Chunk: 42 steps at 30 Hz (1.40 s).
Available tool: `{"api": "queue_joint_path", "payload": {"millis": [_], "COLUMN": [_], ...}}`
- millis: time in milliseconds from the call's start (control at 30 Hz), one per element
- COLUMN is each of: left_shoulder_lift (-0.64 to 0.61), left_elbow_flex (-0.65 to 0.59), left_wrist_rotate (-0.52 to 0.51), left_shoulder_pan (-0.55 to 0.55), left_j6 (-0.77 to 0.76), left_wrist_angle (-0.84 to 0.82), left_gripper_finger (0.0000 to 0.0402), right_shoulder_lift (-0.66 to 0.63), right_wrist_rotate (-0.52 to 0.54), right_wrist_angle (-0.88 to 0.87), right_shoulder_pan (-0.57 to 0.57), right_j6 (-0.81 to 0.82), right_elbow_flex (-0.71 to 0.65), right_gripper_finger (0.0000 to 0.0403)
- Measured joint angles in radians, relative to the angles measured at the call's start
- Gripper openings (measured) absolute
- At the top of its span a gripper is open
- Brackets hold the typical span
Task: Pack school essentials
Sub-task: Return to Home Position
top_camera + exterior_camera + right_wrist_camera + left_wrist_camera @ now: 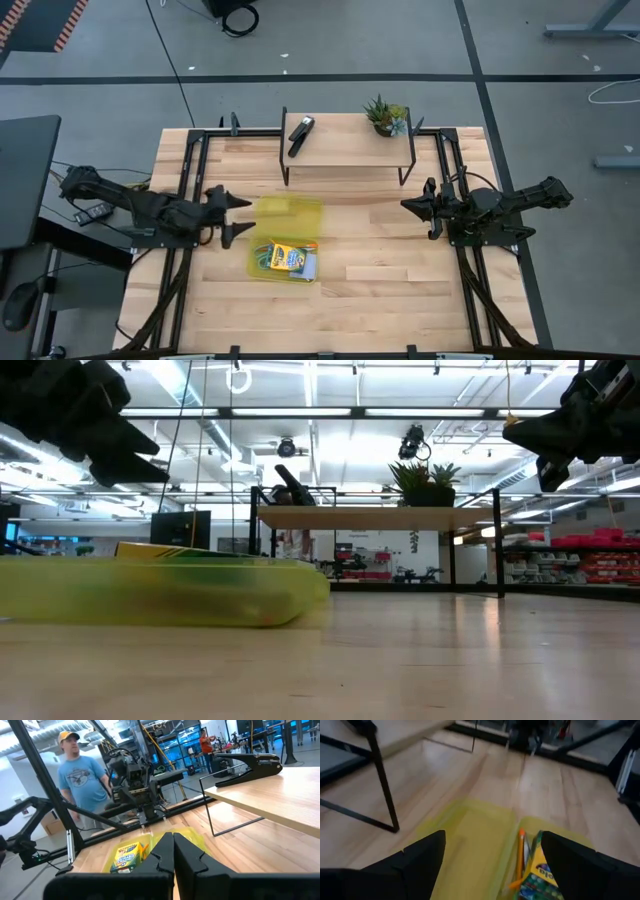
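1. Yellow, see-through plastic makes up the supply box [150, 600], which sits on the wooden table [400, 290] left of centre. Its lid [291, 213] lies open and flat toward the shelf.
2. The yellow-green crayon box [288, 257] lies flat inside the box. Its front carries a printed label with a row of crayons, and the lettering reads Crayola.
3. An orange pencil [520, 851] lies beside the crayon box. The pale blue notepad [309, 267] shows at the crayon box's other edge, and something green [262, 260] lies at the box's left end.
4. The left gripper [243, 216] hangs above the table just beside the lid's left edge. Its fingers [415, 865] are spread wide and hold nothing.
5. The right gripper [405, 205] hangs above the table well apart from the box, on the right, near the shelf's leg. Its fingers [187, 855] are pressed together with nothing between them.
6. The low wooden shelf [345, 150] at the back holds a black stapler [301, 135] and a small potted plant [385, 117].
7. A person [82, 775] in a blue printed T-shirt stands beyond the table; the print cannot be read.
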Motion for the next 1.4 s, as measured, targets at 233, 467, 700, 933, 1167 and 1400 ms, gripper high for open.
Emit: {"api": "queue_joint_path", "payload": {"millis": [233, 467, 700, 933, 1167, 1400], "left_shoulder_lift": [-0.167, -0.305, -0.413, -0.451, -0.451, -0.465], "left_elbow_flex": [-0.054, -0.116, -0.22, -0.26, -0.261, -0.261], "left_wrist_rotate": [-0.048, -0.085, -0.1, -0.101, -0.102, -0.117], "left_shoulder_pan": [0.0, 0.0, 0.001, 0.001, 0.001, 0.001], "left_j6": [0.057, 0.117, 0.151, 0.218, 0.29, 0.357], "left_wrist_angle": [0.043, 0.096, 0.18, 0.278, 0.284, 0.296], "left_gripper_finger": [0.0311, 0.0278, 0.0241, 0.0199, 0.015, 0.0093], "right_shoulder_lift": [0.0, 0.0, 0.0, 0.0, 0.0, 0.0], "right_wrist_rotate": [0.0, 0.0, 0.0, 0.0, 0.0, 0.0], "right_wrist_angle": [0.0, 0.0, 0.0, 0.0, 0.0, 0.0], "right_shoulder_pan": [0.0, 0.0, 0.0, 0.0, 0.0, 0.0], "right_j6": [0.0, 0.0, 0.0, 0.0, 0.0, 0.0], "right_elbow_flex": [0.0, 0.0, 0.0, 0.0, 0.0, 0.0], "right_gripper_finger": [0.0008, 0.0008, 0.0008, 0.0008, 0.0008, 0.0008]}}
